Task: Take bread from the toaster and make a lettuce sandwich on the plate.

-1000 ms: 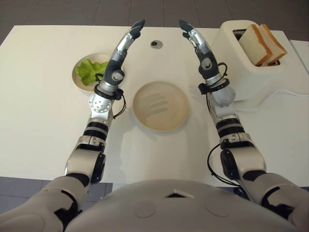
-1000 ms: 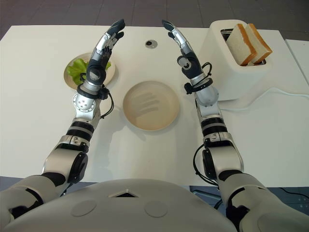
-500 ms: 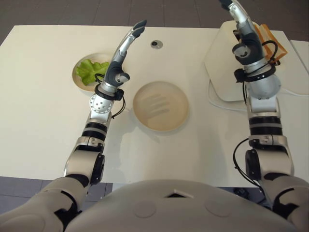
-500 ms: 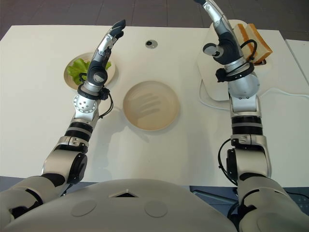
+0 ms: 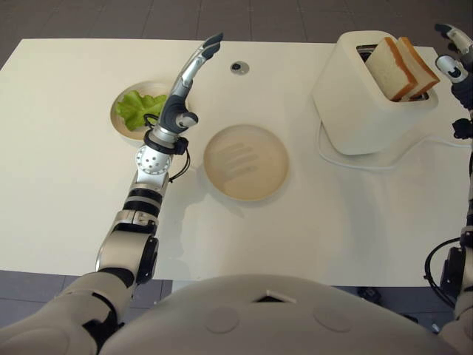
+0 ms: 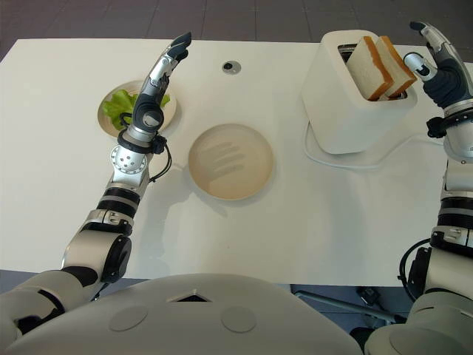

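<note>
Bread slices [image 6: 380,65] stand in the toaster [image 6: 346,115] near the table's [image 5: 66,207] far right corner. The right eye view shows the open, empty right hand [image 6: 436,70] whole, just beside them; the left eye view crops it at the frame edge. The left hand [image 5: 181,92] is open beside the lettuce [image 5: 139,108]. The plate [image 5: 245,161] lies mid-table, apart from everything.

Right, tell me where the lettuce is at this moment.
The lettuce lies in the small dish on the left side of the table, just left of the left hand and up-left of the plate.
</note>
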`<state>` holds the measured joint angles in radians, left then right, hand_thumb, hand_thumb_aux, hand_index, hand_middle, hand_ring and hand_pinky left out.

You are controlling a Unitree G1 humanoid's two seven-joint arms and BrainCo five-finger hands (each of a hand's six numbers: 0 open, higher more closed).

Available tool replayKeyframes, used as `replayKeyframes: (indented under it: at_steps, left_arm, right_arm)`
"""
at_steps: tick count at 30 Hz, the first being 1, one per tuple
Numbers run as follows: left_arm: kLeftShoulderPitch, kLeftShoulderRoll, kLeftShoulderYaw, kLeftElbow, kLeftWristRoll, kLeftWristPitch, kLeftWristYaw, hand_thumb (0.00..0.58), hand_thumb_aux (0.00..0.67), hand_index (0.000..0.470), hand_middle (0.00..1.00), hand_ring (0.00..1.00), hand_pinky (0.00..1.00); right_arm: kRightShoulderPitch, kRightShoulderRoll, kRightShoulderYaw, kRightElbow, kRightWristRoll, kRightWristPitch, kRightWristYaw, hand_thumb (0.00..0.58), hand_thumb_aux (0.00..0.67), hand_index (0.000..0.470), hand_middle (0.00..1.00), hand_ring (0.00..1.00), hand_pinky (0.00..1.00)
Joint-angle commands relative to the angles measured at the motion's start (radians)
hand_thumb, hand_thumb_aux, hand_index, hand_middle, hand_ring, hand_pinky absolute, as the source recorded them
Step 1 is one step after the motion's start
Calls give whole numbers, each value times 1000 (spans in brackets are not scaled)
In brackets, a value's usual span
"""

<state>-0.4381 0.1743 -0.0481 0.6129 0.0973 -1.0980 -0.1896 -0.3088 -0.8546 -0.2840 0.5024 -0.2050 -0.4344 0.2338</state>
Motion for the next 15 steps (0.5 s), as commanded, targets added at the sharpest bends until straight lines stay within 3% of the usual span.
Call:
replayKeyframes:
  at_steps: [1, 6, 7, 8, 9, 10, 12, 13, 15]
  left_arm:
    - [13, 5, -8, -12, 7, 11, 1, 0, 0, 0, 0, 0, 0]
    - [13, 9, -9, -5, 8, 11, 4, 0, 0, 0, 0, 0, 0]
    - [13, 10, -9, -5, 8, 10, 4, 0, 0, 0, 0, 0, 0]
    - [12, 10, -9, -3, 8, 10, 5, 0, 0, 0, 0, 0, 0]
    - [12, 10, -10, -3, 8, 10, 5, 0, 0, 0, 0, 0, 0]
    - [11, 10, -11, -1, 8, 10, 4, 0, 0, 0, 0, 0, 0]
    - [8, 11, -11, 2, 8, 10, 4, 0, 0, 0, 0, 0, 0]
    - [8, 11, -11, 2, 8, 9, 4, 0, 0, 0, 0, 0, 0]
    - [7, 11, -11, 1, 9, 10, 5, 0, 0, 0, 0, 0, 0]
  right_arm:
    - [-14, -20, 50, 102, -31, 22, 10, 0, 0, 0, 0, 0, 0]
    - [-52, -16, 98, 193, -33, 5, 12, 9, 5, 4, 0, 0, 0]
    - [-56, -16, 102, 201, -30, 0, 12, 112, 68, 48, 0, 0, 0]
    - [-61, -17, 106, 209, -28, -4, 11, 175, 110, 77, 0, 0, 0]
    - [-66, -18, 108, 217, -28, -8, 9, 291, 197, 138, 0, 0, 0]
    - [-71, -18, 108, 224, -27, -14, 3, 458, 363, 254, 0, 0, 0]
    - [-82, -18, 105, 230, -18, -31, -8, 538, 489, 343, 0, 0, 0]
    - [-87, -18, 101, 228, -11, -38, -16, 580, 670, 470, 0, 0, 0]
    - [-95, -19, 91, 222, 2, -54, -32, 580, 670, 470, 0, 0, 0]
